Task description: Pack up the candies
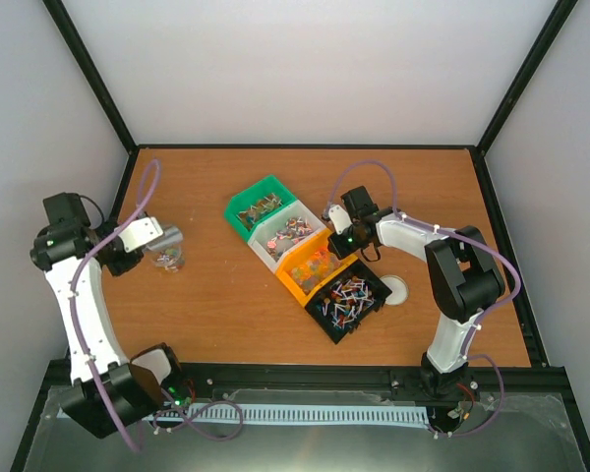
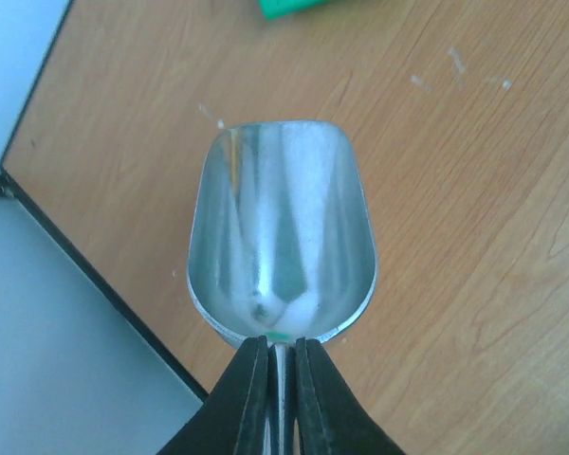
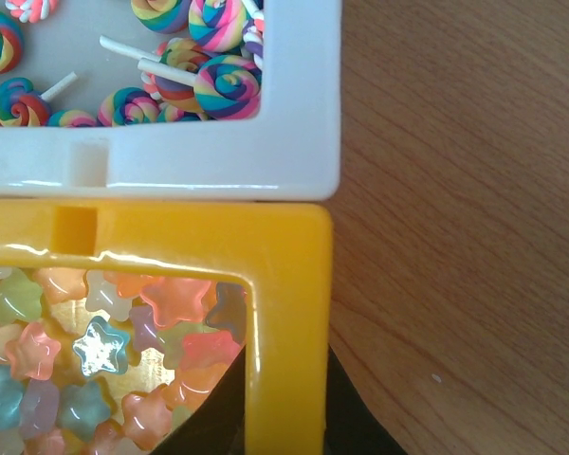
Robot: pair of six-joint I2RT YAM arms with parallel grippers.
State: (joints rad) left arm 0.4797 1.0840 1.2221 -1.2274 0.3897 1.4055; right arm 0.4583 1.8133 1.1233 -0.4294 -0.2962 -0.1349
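My left gripper [image 1: 149,234] is shut on the handle of a metal scoop [image 1: 165,238] over the left of the table. In the left wrist view the scoop [image 2: 280,227] is empty and the gripper [image 2: 283,365] clamps its thin handle. Four bins stand in a diagonal row with candies: green [image 1: 244,209], white [image 1: 267,249], orange [image 1: 293,277] and black [image 1: 326,320]. My right gripper [image 1: 340,242] is shut on the orange bin's far wall [image 3: 286,313], one finger inside and one outside [image 3: 284,422]. Star candies [image 3: 95,346] fill that bin. Swirl lollipops [image 3: 218,81] lie in the white bin [image 3: 303,171].
A small clear container [image 1: 167,260] stands just below the scoop. A white round lid [image 1: 396,290] lies right of the black bin. A corner of the green bin [image 2: 294,8] shows ahead of the scoop. The table's left edge [image 2: 76,251] runs close beside the scoop.
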